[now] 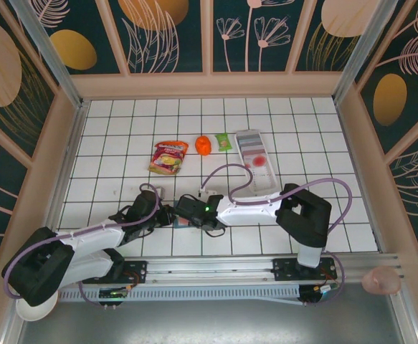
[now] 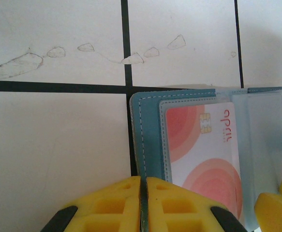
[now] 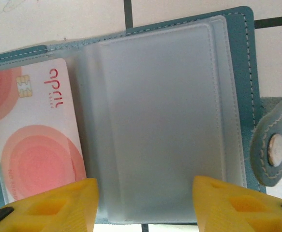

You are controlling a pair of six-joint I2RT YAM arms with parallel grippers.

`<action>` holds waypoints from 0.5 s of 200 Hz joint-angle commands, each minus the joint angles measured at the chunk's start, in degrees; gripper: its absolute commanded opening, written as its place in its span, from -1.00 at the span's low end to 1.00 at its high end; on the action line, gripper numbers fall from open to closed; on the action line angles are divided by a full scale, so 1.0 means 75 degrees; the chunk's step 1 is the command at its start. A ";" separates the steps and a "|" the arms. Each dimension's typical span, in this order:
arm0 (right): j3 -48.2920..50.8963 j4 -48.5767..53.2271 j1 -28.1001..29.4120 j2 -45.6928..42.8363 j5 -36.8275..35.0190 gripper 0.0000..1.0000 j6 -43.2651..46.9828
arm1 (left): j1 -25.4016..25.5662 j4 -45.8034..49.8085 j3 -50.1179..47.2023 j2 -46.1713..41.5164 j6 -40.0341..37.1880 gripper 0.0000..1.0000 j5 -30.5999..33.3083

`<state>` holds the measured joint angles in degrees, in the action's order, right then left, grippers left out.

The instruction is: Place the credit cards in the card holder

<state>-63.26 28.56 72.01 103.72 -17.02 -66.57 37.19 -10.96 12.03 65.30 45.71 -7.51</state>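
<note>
Yellow fingers [image 3: 49,205] of the right gripper [image 3: 145,198] stand apart, empty, over the card holder [image 3: 237,53] lying open on the tiles [image 3: 58,19]. We see one credit card [image 3: 34,145] seated in its left sleeve [image 3: 85,82]; left gripper [image 2: 141,203] closed at the cover edge. Next, we judge: close the right gripper on the card holder.

Floor: white square tiles [image 1: 122,143], thin dark grout lines, matte.
Tile marks: faint grey scuffs [image 2: 15,65] across two tiles, left wrist view.
Back wall [image 1: 209,36]: dark teal panels, gold discs, pale line-drawn leaves and flowers, peach framing strips.
Left wall [image 1: 11,107], right wall [image 1: 402,107]: same pattern.
Corner post [image 1: 42,43]: grey metal.
Near edge: metal rail [image 1: 216,266].
Light: even, diffuse; shadows soft.
</note>
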 commanded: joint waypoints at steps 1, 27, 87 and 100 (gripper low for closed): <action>0.0114 -0.0156 0.0023 0.0148 -0.0069 0.12 -0.0072 | 0.0041 0.0137 -0.0069 0.0071 0.0063 -0.75 -0.0054; 0.0326 -0.0804 -0.0026 0.0129 0.0333 0.13 -0.0089 | 0.0043 0.0137 -0.0081 0.0059 0.0075 -0.76 -0.0069; 0.0771 -0.2160 -0.0153 -0.0183 0.0608 0.11 -0.0136 | 0.0039 0.0126 -0.0104 0.0058 0.0064 -0.75 -0.0049; 0.0872 -0.2461 -0.0201 -0.0229 0.0713 0.11 -0.0136 | 0.0044 0.0126 -0.0104 0.0064 0.0064 -0.76 -0.0048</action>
<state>-59.20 15.57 71.22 102.76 -14.22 -66.59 37.19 -10.96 12.03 65.30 45.71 -7.51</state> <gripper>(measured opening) 0.557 0.123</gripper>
